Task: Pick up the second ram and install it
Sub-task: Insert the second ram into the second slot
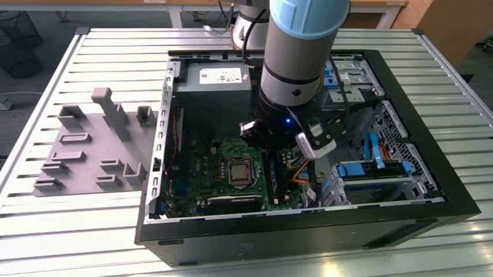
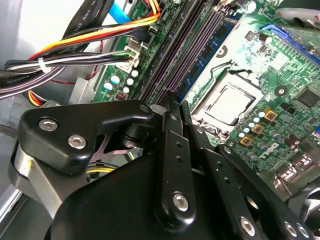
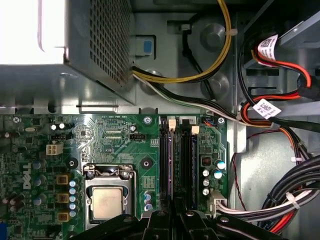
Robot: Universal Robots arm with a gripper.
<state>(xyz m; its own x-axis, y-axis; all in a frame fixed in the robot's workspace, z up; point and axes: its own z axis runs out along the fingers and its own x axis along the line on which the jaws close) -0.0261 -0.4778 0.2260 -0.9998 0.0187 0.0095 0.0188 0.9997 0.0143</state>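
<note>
The gripper (image 2: 172,107) is hanging inside the open computer case (image 1: 431,173), directly above the motherboard (image 3: 115,140) memory slots (image 3: 186,160). Its jaws are standing nearly closed; they are most likely pinching something. The second ram (image 2: 202,62) is sitting edge-on in a slot, its near end hidden behind the linkage. White cable labels (image 3: 266,107) are too small to read.

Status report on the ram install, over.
Gripper low over ram slots. A blue stick looks seated in the slot nearest the processor socket; second ram or not, cannot tell. Cable bundle beside the slots, not across.
</note>
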